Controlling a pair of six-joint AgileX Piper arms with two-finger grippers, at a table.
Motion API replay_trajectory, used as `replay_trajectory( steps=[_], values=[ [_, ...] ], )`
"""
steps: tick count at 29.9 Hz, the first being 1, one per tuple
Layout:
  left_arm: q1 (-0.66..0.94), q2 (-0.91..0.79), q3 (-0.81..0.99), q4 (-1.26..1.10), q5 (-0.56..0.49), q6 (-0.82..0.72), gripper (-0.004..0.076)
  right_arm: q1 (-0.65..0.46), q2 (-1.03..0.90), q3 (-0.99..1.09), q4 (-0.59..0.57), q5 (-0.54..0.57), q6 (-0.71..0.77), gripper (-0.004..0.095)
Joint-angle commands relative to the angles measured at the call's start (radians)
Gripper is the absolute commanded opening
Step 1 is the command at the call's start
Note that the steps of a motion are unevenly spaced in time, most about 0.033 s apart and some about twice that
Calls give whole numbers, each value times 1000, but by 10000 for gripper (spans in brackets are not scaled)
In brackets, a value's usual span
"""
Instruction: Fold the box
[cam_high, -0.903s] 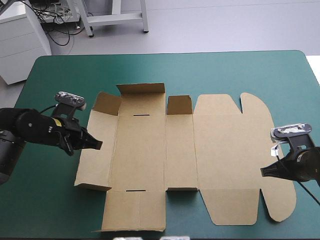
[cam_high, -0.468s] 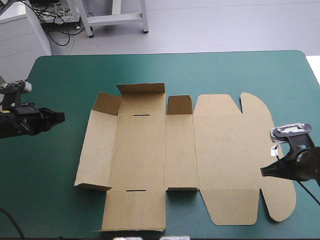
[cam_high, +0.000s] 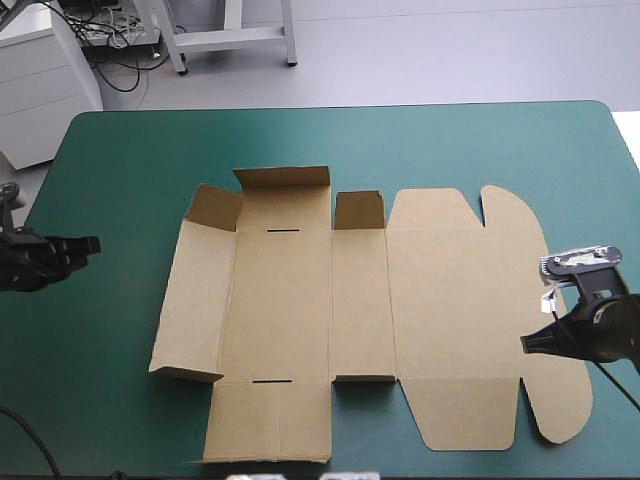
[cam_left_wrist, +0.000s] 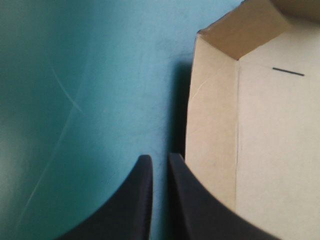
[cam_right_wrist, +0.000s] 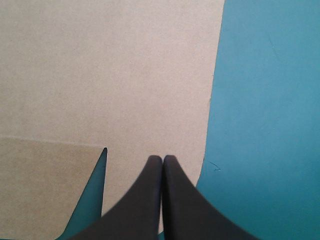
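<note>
High view: left jaws, closed to a slit and empty, were withdrawn farther from box (cam_high: 300, 300) ahead; right jaws closed, unmoved, box edge beneath.

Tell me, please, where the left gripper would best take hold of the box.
Probably the left wall of the box: it tilts up off the teal-green cover with its outer edge free, whereas the lid lies flat. The left gripper, out to its left, could come in from that side and pinch the raised edge.
</note>
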Motion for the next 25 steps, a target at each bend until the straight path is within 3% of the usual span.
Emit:
replay_trajectory(
  steps=[1, 5, 7, 14, 25],
  values=[
    [3, -18, 13, -7, -7, -19, 290, -7, -13, -24, -19, -29, -9, -23],
    [3, -14, 79, -35, 7, -17, 615, -7, -13, -24, -21, -29, -9, -23],
    [3, -7, 106, -43, 24, -8, 708, -7, -13, -24, -21, -29, -9, -24],
    [1, 81, 192, -223, 112, 158, 709, -7, -13, -24, -21, -31, -9, -23],
    [-37, 242, 219, -260, 117, 253, 709, -7, -13, -24, -19, -33, -9, -23]
  ],
)
